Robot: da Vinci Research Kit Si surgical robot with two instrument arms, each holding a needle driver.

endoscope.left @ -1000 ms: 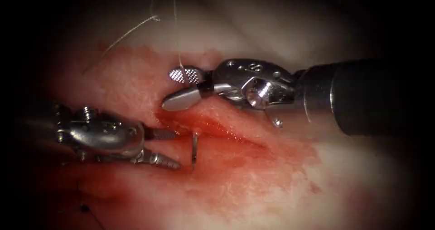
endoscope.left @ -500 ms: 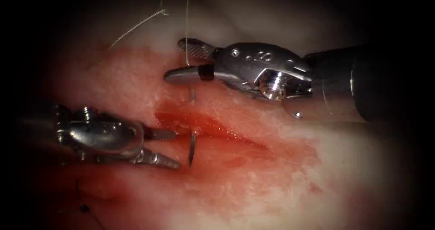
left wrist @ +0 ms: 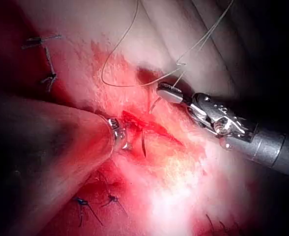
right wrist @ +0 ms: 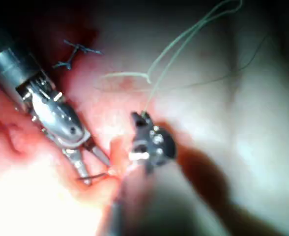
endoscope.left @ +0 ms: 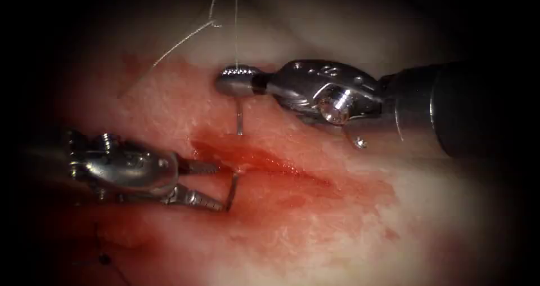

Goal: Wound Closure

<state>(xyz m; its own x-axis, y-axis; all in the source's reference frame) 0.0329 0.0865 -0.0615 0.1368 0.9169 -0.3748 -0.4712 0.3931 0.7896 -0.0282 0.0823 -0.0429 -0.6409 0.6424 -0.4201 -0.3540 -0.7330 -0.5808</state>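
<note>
The tissue [endoscope.left: 315,229] has a cut [endoscope.left: 264,161] wet with red fluid. The curved needle [endoscope.left: 239,117] is through the tissue at the cut's left end. One stretch rises on the far side into my right tool [endoscope.left: 223,82], which is shut on it near the end where the thread [endoscope.left: 235,32] leads away upward. The needle's other end [endoscope.left: 231,189] sticks out on the near side. My left tool [endoscope.left: 219,186] lies left of the cut, jaws open and holding nothing, its lower jaw close beside that end. The left wrist view shows the needle [left wrist: 143,142] and the right tool [left wrist: 167,91].
A loose loop of thread [endoscope.left: 185,38] lies over the pale tissue at the back. Dark finished stitches [left wrist: 83,204] sit near the front and further stitches [left wrist: 47,64] at the far left. The right tool's shaft [endoscope.left: 450,106] crosses from the right.
My right tool rose from the cut's edge and its open jaws shut on the needle's far end. The needle's near end tilted left towards the left tool. The left tool stayed still.
</note>
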